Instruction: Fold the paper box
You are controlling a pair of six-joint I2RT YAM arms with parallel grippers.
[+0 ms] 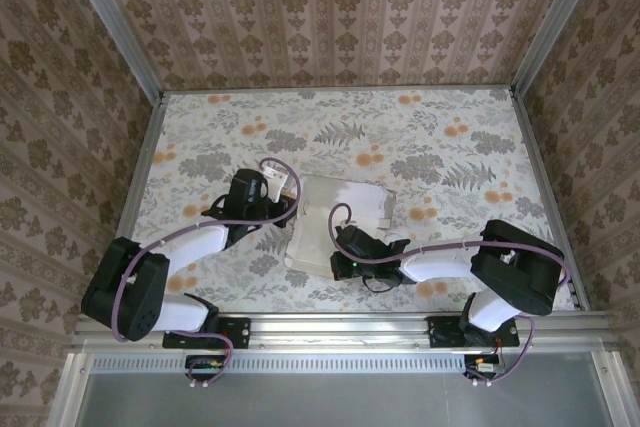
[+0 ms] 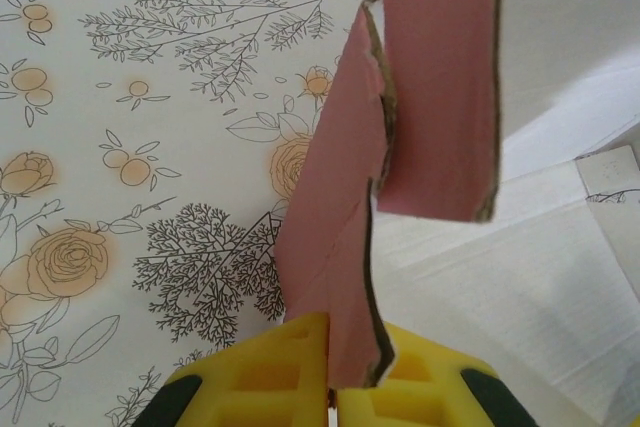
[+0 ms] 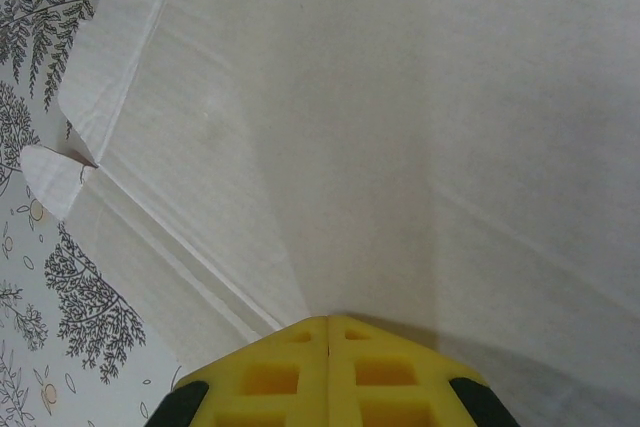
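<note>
From the top camera I see the paper box (image 1: 335, 222) lying opened out, pale face up, about midway between the table's (image 1: 460, 137) left and right edges and nearer its near edge than its far one. My left arm (image 1: 195, 245) runs from its base up and to the right, with the wrist turned in toward the box's left edge. My right arm (image 1: 440, 265) is doubled back, elbow raised near the table's right edge, forearm running low to the left, wrist over the near part of the box. On the left wrist camera the left jaws are closed on a pink flap (image 2: 335, 247) of the box. Its ragged cardboard edge is pinched between the left yellow pads (image 2: 260, 392), and it stands up off the table with pale panels lying to its right. On the right wrist camera the right jaws are fully closed, the right yellow pads (image 3: 270, 377) meeting with nothing between them. Their tips are against the box's pale inner face, and I cannot tell how hard they press.
</note>
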